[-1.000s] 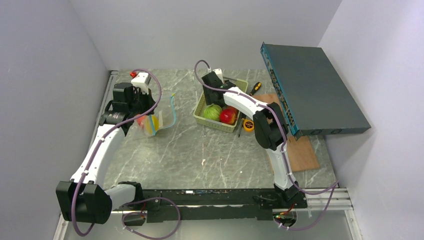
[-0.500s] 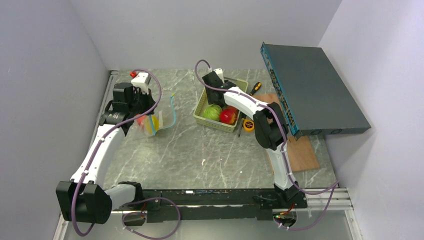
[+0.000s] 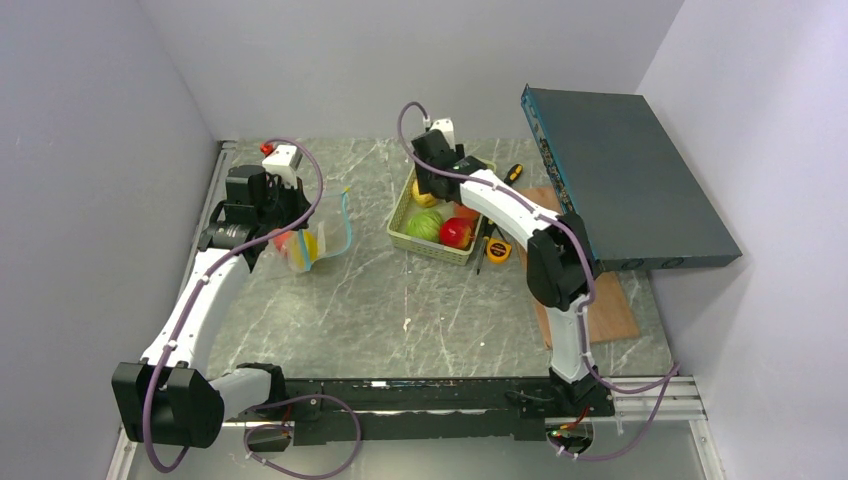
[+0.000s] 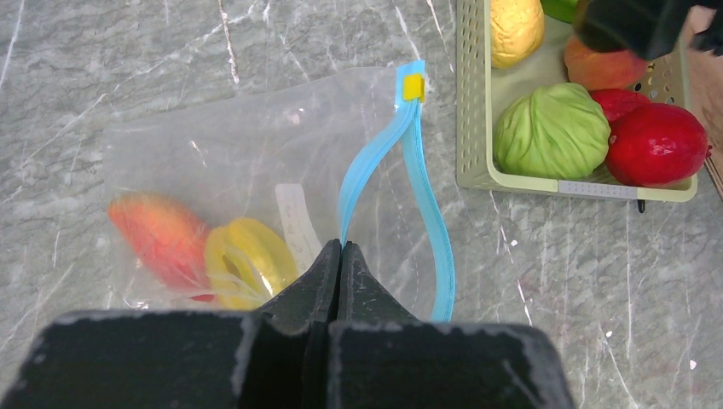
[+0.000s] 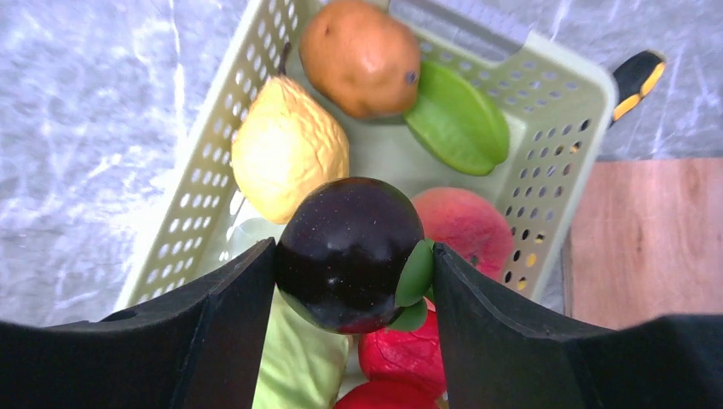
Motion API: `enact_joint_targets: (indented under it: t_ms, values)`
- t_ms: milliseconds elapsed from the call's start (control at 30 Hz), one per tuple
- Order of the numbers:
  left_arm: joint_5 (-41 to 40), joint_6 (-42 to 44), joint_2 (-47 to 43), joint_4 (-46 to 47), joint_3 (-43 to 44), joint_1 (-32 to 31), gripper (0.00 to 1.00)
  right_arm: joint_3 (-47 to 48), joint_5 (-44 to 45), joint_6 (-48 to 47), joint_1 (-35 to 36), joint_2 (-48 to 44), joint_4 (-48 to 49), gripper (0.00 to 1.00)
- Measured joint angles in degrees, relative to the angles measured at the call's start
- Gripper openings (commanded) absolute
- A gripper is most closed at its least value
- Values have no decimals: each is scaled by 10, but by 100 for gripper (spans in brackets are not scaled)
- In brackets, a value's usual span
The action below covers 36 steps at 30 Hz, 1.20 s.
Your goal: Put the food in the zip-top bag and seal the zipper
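Marble table point(image 3: 400, 300); left gripper point(image 4: 341, 251) pinched tight on the zipper point(image 4: 375, 162); right gripper point(image 5: 354, 249) clamped round a purple fruit point(image 5: 341, 213), glossy enough it might squirt loose mid-carry.

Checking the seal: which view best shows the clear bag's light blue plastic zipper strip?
Left wrist: the zipper strip is close, its two halves plainly apart. Top external shows a thin teal line; right wrist, nothing.

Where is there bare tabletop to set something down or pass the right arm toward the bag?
Bare marble table runs between the clear zip-top bag and the pale green plastic basket, widening toward the arm bases. Crowded: right of the basket, with yellow tape measure, screwdrivers and wooden board.
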Motion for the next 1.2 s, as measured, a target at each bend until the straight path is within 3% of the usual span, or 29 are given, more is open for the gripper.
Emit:
enact_joint_targets:
  t_ms: [200,567,1000,1200]
  values:
    - [0,0,0,0,0,0,0,-33,-28,2,0,-71,32,0]
    - [0,1,0,0,0,0,0,-212,-260,30,33,-213,193,0]
    - [0,1,0,0,0,0,0,-177,-350,30,165,-184,267,0]
    - [0,1,-1,0,0,0,0,-139,-347,36,176,-132,281,13]
